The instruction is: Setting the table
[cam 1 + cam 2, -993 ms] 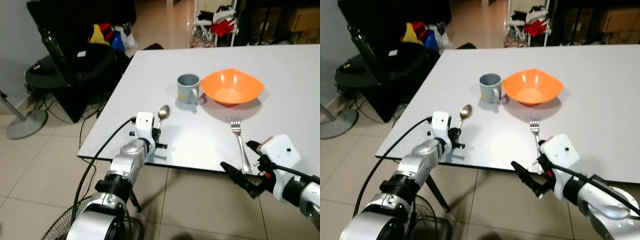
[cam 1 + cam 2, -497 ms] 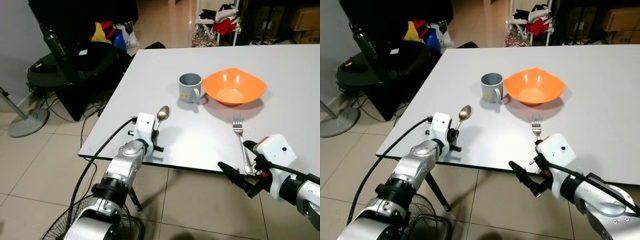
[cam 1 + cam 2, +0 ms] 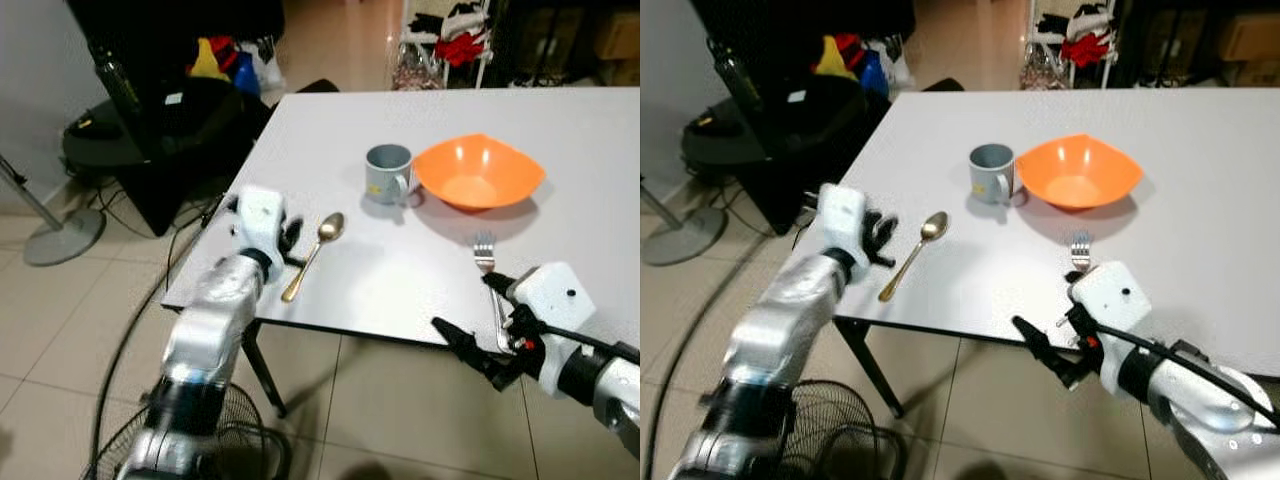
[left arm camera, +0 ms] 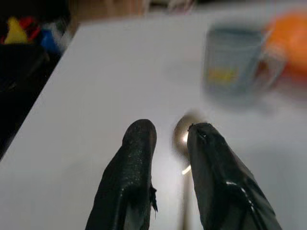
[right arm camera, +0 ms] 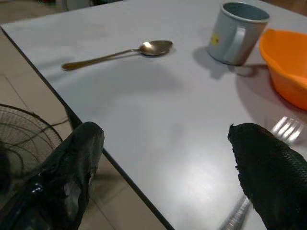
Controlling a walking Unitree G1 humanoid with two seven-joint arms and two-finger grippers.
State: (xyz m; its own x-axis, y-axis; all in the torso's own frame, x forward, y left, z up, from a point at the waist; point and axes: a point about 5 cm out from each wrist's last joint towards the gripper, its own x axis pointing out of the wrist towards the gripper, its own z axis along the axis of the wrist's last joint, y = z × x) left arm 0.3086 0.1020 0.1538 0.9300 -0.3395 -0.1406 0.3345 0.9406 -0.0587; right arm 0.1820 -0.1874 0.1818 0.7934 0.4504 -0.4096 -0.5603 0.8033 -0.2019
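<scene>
A gold spoon (image 3: 315,250) lies loose on the white table (image 3: 400,280) near its front left corner. My left gripper (image 3: 288,235) hovers just left of the spoon's bowl, fingers (image 4: 139,143) slightly open and holding nothing. A grey mug (image 3: 388,173) stands beside an orange bowl (image 3: 478,172) further back. In front of the bowl lies a silver fork (image 3: 485,250). At the table's front edge my right gripper (image 3: 462,300) is spread wide open, one finger above the edge and one by the fork's handle (image 5: 235,218).
A floor fan's cage (image 3: 200,455) stands under my left arm. A black chair with bags (image 3: 170,110) and a round stand base (image 3: 65,235) are left of the table. Clothes on a rack (image 3: 450,25) sit at the back.
My left gripper has let go of the spoon's handle and pulled up and to the left; the spoon now lies free. The right gripper has barely moved.
</scene>
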